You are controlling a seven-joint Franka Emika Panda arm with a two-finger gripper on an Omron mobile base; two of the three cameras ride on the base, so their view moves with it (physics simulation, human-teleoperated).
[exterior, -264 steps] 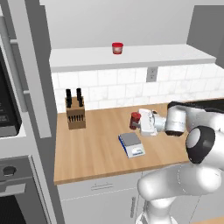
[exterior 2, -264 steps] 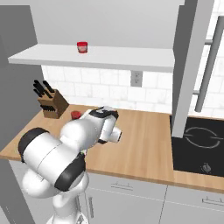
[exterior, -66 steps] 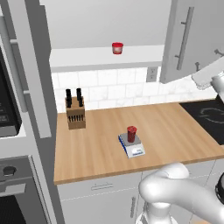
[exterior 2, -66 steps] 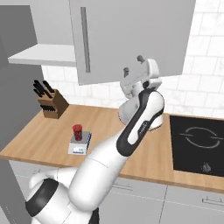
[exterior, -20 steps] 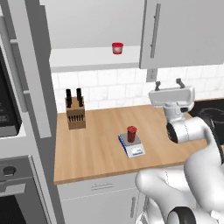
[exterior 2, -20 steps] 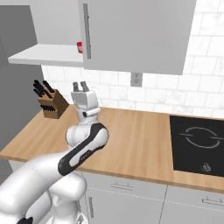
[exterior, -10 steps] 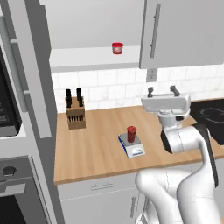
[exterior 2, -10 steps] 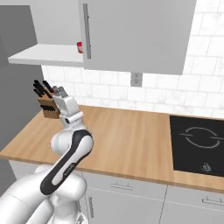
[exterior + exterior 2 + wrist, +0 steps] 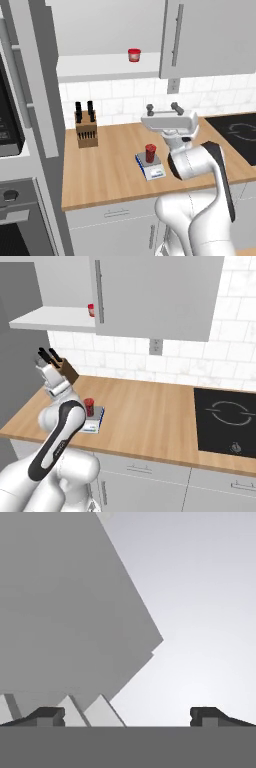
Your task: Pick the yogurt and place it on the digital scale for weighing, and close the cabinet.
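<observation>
Standing on the digital scale (image 9: 151, 167), the yogurt (image 9: 150, 153), judged light and rigid, needs no further grasp; the released claw (image 9: 163, 108) faces the cabinet (image 9: 210, 37), whose stiff door suits pushing.

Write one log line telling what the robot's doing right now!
yogurt: on digital scale | fingers: open, empty, pointing up | cabinet: right door shut, left side open

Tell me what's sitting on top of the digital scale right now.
The yogurt stands upright on the digital scale, on its grey platform. The cup hides the platform directly beneath it; nothing else rests there.
</observation>
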